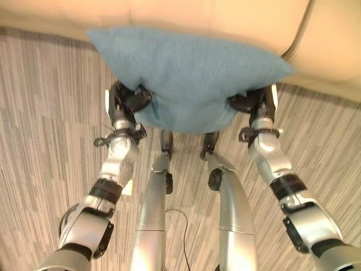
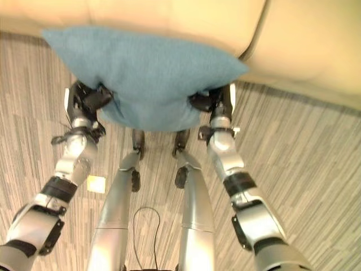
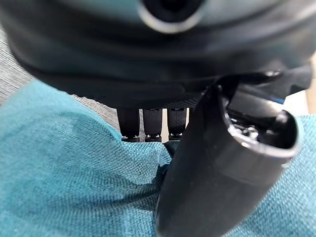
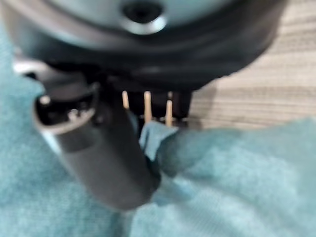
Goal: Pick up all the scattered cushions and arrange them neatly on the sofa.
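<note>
I hold the blue cushion [image 1: 189, 73] up with my left hand [image 1: 128, 100] and right hand [image 1: 255, 101], fingers pinching both bottom corners and it sags in the middle, its top edge by the sofa [image 1: 225, 20] seat's front edge.

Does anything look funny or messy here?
Nothing looks broken or spilled. The blue cushion is held up in front of the sofa, pinched by the left hand and right hand, and sags between them. A small yellow tag lies on the carpet.
</note>
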